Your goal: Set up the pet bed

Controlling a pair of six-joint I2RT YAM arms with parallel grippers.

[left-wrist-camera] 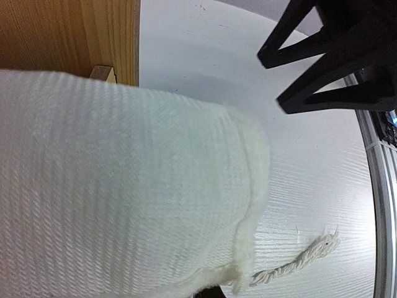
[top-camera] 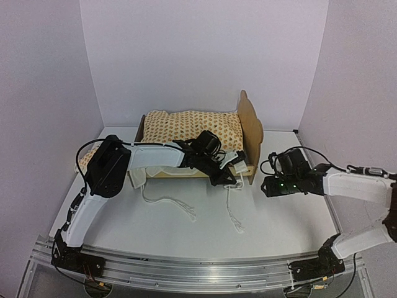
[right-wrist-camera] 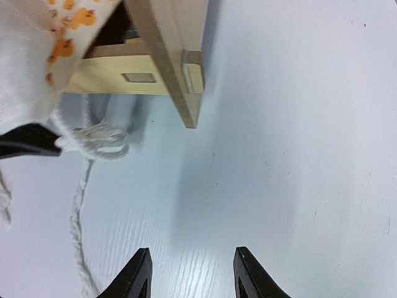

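Holding orange-dotted mattress cushion's white tie cord at pet bed (top-camera: 251, 124); left gripper (top-camera: 223, 179) pinched together at bed's front, right gripper (right-wrist-camera: 192, 257) spread beside bed.

Pet bed (top-camera: 251, 124) base hidden under cushion (top-camera: 192, 127), right claw (right-wrist-camera: 193, 250) fingers cut off at bottom edge

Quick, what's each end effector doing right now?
Left end effector: closed on the cushion's white tie cord.
Right end effector: open, empty.
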